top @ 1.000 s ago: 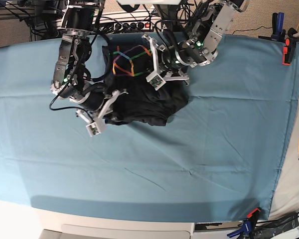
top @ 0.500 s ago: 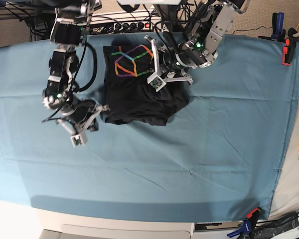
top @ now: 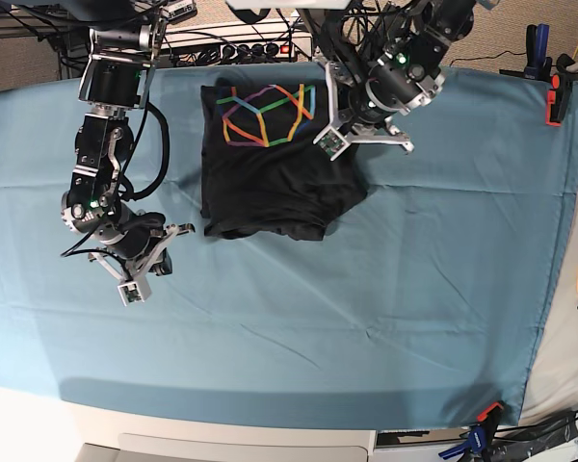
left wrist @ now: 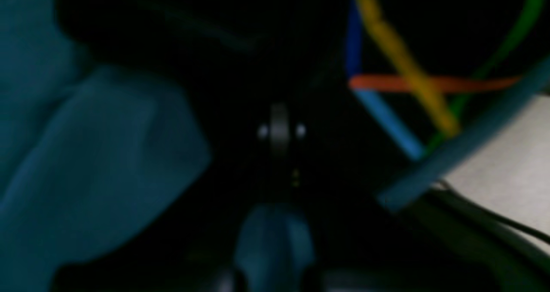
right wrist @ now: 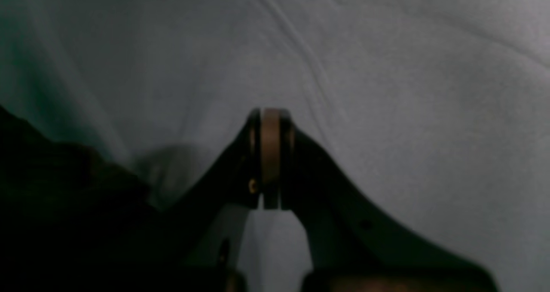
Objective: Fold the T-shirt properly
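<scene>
The base camera looks straight down from high above the teal blue table cloth [top: 366,289]; both wrist cameras face it closely, sharing that cloth.

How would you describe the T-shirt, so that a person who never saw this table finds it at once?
Look at the teal table cloth covering the table, then at its far edge, near the middle. The T-shirt lies there, folded into a rough rectangle. It is the only black fabric, and rainbow lines are printed on its far part.

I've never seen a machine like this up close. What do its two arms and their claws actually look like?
Both arms are black jointed segments with silver-grey metal brackets, loose black cables looping alongside and small green lights. The right gripper and left gripper have black fingers. In the right wrist view, its dark fingers meet on a tan strip.
</scene>
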